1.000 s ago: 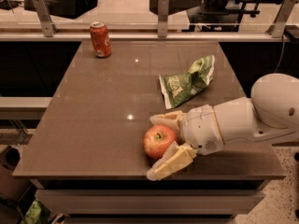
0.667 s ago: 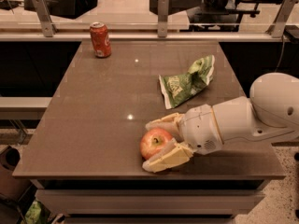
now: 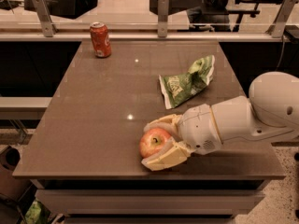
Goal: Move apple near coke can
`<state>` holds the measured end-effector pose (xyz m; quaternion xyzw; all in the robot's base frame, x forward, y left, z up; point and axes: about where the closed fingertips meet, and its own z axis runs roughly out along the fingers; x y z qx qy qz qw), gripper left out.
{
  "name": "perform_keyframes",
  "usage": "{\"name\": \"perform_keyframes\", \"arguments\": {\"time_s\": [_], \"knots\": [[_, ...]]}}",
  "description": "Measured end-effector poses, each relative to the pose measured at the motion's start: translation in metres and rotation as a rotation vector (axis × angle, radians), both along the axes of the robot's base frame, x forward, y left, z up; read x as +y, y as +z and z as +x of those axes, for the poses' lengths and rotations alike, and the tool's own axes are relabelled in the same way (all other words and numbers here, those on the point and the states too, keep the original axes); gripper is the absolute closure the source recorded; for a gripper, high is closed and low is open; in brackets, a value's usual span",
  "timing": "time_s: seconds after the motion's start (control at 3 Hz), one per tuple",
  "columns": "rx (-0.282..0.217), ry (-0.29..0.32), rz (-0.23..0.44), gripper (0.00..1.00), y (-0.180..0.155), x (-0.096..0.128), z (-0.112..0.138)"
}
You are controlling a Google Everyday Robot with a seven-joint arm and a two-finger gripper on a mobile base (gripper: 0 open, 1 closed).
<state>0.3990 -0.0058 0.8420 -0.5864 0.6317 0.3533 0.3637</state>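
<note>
The red-orange apple (image 3: 153, 141) sits near the table's front edge, right of centre. My gripper (image 3: 150, 143) reaches in from the right, and its two cream fingers close around the apple, one behind it and one in front. The red coke can (image 3: 100, 39) stands upright at the far left corner of the table, well away from the apple and the gripper.
A crumpled green-and-white snack bag (image 3: 188, 81) lies on the brown table (image 3: 93, 120) behind my arm. A glass barrier with metal posts (image 3: 162, 16) runs along the table's far edge. The front edge is just below the apple.
The fingers have closed in on the apple, the front finger swinging up against it. The apple has shifted slightly left. The can and bag have not moved.
</note>
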Motion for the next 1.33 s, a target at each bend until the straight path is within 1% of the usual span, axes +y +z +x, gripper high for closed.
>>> {"name": "perform_keyframes", "arguments": {"time_s": [0.33, 0.67, 1.0, 1.33], "knots": [[-0.002, 0.004, -0.002, 1.0, 0.001, 0.002, -0.001], [-0.003, 0.004, -0.003, 1.0, 0.001, 0.002, -0.001], [-0.015, -0.02, -0.026, 1.0, 0.017, -0.001, 0.023], [-0.036, -0.079, -0.045, 1.0, 0.042, -0.004, 0.067]]}}
